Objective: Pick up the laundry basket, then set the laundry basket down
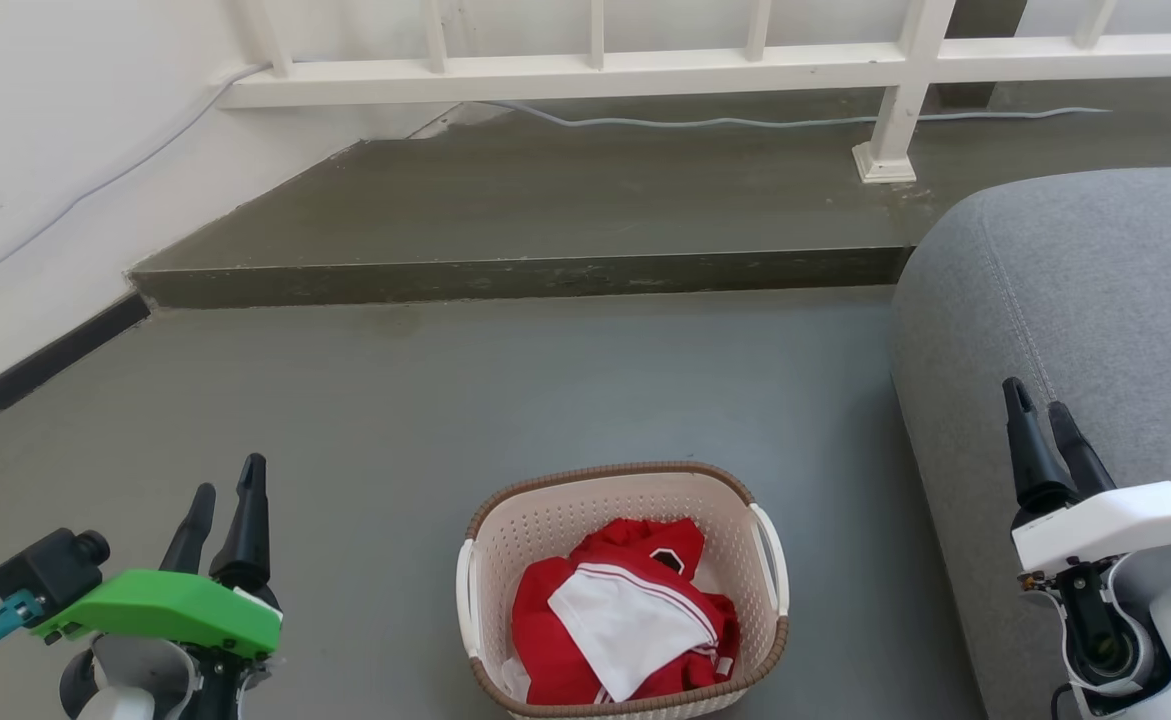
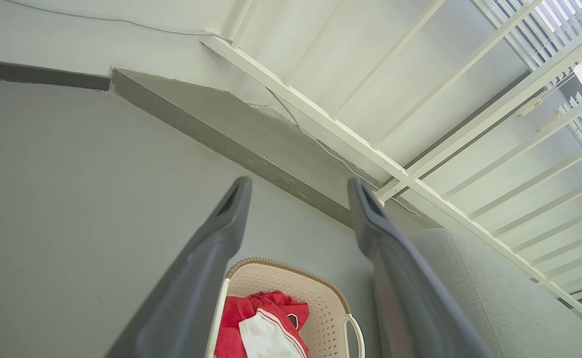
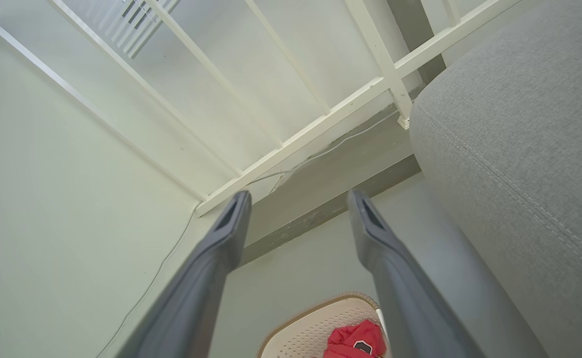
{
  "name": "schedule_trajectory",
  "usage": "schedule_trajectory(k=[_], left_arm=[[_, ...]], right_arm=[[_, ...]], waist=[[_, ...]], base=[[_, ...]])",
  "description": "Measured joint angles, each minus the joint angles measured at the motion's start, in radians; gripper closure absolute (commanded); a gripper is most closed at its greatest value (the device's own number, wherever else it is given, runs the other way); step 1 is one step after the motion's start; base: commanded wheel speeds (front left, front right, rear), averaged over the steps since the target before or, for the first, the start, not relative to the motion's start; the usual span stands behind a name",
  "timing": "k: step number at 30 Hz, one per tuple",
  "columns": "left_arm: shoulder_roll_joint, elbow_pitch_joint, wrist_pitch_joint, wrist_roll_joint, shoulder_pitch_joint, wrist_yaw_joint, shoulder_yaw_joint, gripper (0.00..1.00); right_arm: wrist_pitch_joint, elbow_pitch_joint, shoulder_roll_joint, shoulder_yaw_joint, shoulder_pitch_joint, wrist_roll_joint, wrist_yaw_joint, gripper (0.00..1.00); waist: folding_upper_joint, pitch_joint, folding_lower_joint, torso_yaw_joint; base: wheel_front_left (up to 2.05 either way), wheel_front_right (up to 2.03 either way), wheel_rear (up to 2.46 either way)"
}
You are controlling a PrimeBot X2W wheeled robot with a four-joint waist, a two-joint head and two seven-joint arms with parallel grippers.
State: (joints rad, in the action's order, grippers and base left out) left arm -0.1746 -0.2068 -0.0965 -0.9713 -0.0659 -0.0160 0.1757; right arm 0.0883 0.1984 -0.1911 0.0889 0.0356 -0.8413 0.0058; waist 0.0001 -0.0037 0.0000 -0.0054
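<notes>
The laundry basket [image 1: 555, 525] stands upright on the grey floor [image 1: 445, 400], directly before the robot and between its two arms. It is well short of the floor's far edge, where a low dark step [image 1: 545, 200] rises. Inside lies a crumpled red and white garment [image 1: 625, 610] that fills most of the bottom. The basket's white side handles [image 1: 465, 595] sit at its left and right ends, and nothing covers them.

The left gripper [image 1: 229, 476] hovers above the floor to the basket's left, well apart from it. Its fingers [image 2: 221, 233] are spread with nothing between them (the left wrist view shows floor, the step and part of the basket through the gap). The right gripper [image 1: 1035, 396] hangs to the basket's right, also apart from it and in front of a grey fabric sofa [image 1: 1075, 300]. Its fingers [image 3: 221, 238] are likewise parted and empty.

The sofa's rounded side comes near the basket's right end, leaving only a narrow strip of floor there. The floor to the left of the basket runs out to a black baseboard [image 1: 35, 370] under a white wall [image 1: 45, 150].

Beyond the step stands a white railing [image 1: 595, 70], and a pale cable [image 1: 745, 122] trails along the step's top behind one post.
</notes>
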Motion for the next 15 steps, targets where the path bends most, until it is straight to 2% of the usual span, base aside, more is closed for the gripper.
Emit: schedule_trajectory(k=[15], left_arm=[[0.0, 0.018, -0.042, 0.156, 0.003, 0.036, 0.057, 0.0]], right_arm=[[0.045, -0.002, 0.001, 0.042, -0.001, 0.187, -0.036, 0.0]], waist=[[0.0, -0.01, 0.0, -0.005]], base=[[0.0, 0.0, 0.0]])
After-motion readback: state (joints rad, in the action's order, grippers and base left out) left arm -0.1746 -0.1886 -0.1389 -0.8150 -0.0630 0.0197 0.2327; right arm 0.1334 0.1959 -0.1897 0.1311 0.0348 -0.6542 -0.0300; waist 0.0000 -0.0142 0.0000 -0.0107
